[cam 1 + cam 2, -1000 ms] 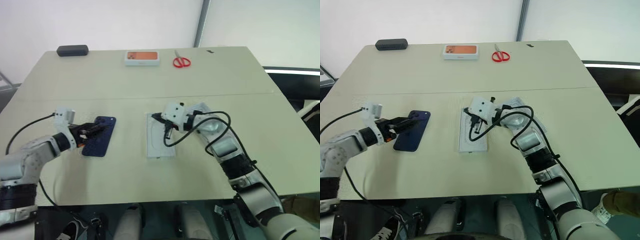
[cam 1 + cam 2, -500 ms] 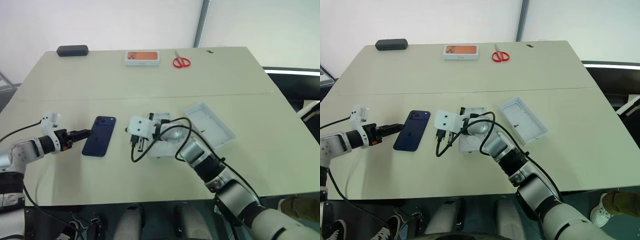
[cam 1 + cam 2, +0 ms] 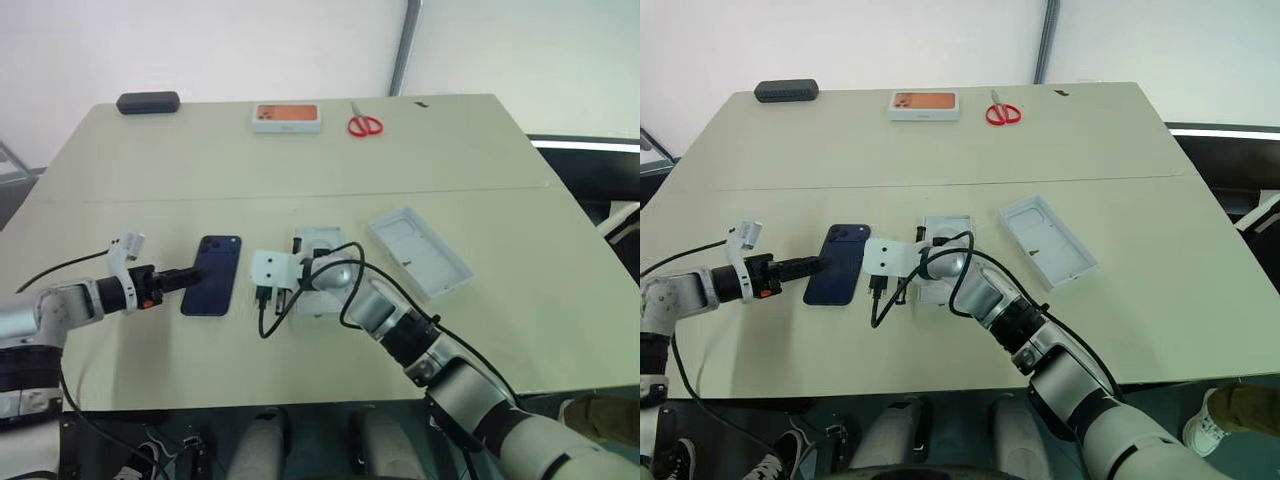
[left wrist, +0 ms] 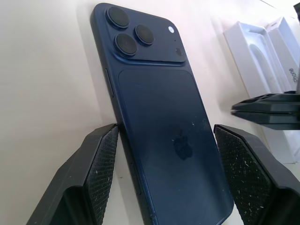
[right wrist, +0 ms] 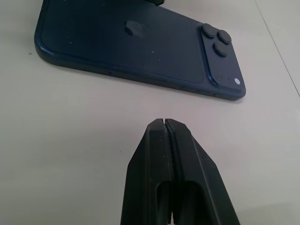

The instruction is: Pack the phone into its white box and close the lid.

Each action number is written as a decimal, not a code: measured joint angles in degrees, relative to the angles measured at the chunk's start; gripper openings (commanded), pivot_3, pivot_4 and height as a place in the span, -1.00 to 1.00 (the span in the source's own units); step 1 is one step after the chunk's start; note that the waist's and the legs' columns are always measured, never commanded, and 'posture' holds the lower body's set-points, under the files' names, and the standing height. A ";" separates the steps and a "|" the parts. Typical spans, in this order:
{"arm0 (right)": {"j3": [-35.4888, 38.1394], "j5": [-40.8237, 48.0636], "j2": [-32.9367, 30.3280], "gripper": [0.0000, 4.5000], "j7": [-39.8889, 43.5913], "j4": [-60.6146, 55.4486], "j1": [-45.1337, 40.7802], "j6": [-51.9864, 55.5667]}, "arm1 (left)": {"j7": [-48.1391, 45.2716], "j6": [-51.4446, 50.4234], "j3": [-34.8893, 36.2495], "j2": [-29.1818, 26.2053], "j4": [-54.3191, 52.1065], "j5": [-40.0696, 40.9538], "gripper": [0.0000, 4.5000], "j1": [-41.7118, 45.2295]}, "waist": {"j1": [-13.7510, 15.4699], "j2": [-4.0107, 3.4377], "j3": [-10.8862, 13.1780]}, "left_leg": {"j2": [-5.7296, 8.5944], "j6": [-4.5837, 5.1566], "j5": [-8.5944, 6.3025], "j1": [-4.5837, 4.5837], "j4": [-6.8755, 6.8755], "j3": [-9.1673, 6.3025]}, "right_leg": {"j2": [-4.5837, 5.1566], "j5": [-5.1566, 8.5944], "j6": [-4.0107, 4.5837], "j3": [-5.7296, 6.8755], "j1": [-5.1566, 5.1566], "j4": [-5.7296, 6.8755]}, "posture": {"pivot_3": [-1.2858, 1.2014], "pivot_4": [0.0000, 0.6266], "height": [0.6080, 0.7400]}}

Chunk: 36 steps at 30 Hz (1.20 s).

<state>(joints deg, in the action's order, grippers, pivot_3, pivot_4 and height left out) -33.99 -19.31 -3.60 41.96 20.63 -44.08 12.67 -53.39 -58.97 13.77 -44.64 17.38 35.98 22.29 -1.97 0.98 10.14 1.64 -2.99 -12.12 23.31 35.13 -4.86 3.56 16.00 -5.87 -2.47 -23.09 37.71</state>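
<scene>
Left claw gapes wide and seems tilted downward, while right claw is pinched closed.

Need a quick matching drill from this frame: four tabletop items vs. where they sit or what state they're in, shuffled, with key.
Items:
1. phone
2. scissors
3. left gripper
4. right gripper

Places or states:
A. fingers pressed shut, tip aimed at the phone's long edge
B. lying flat, back up, cameras toward the far edge
C. far edge of the table, red handles
D. open, fingers straddling the phone's near end

Pairs: 1-B, 2-C, 3-D, 4-A
</scene>
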 measured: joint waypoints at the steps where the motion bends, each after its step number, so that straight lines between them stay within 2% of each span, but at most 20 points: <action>1: -0.19 -0.27 0.03 -0.98 0.08 0.02 -0.06 0.06 | 0.00 0.01 0.00 0.24 -0.03 -0.27 0.53 0.11 | 0.05 -0.01 -0.02 | 0.00 0.00 0.00 -0.02 0.00 0.00 | 0.00 0.00 0.00 0.00 0.02 0.00 | 0.03 -0.52 1.00; 11: -1.33 -1.92 1.61 -0.98 1.28 2.25 -1.92 3.10 | 0.19 -0.40 0.00 1.54 -0.24 -0.91 0.53 0.37 | 0.13 -0.09 -0.27 | 0.01 0.01 -0.01 -0.30 -0.06 -0.02 | 0.00 0.02 -0.02 0.00 0.34 -0.08 | 0.03 -0.52 1.00; 20: -1.14 -2.34 2.08 -0.98 1.02 4.35 -2.25 2.90 | 1.98 -4.23 0.15 5.94 -5.98 -0.21 0.53 -0.98 | 0.90 -0.16 -0.35 | 0.03 0.09 -0.07 -0.92 -0.25 -0.02 | 0.05 0.05 -0.03 0.02 0.80 -0.42 | 0.03 -0.52 1.00; 26: -1.10 -2.38 1.97 -0.98 1.05 4.35 -2.25 2.60 | 2.81 -9.65 2.53 9.07 -4.38 2.36 0.53 0.83 | 0.95 -0.17 -0.37 | 0.04 0.09 -0.07 -0.92 -0.24 -0.02 | 0.05 0.04 -0.04 0.01 0.79 -0.42 | 0.03 -0.52 1.00; 36: -1.10 -2.39 1.32 -0.98 1.11 4.34 -2.22 1.82 | 4.72 -9.73 4.61 11.74 -0.47 3.44 0.53 2.73 | 1.05 -0.16 -0.38 | 0.05 0.08 -0.07 -0.92 -0.24 -0.07 | 0.05 0.04 -0.03 0.03 0.79 -0.43 | 0.03 -0.52 1.00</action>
<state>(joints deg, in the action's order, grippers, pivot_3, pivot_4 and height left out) -35.09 -21.70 -2.28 43.07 24.97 -46.29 14.50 -48.67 -68.70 18.38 -32.89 16.91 39.42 25.02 -0.91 0.82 9.76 1.69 -2.90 -12.19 22.39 34.89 -4.93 3.61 16.04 -5.90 -2.44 -22.30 37.28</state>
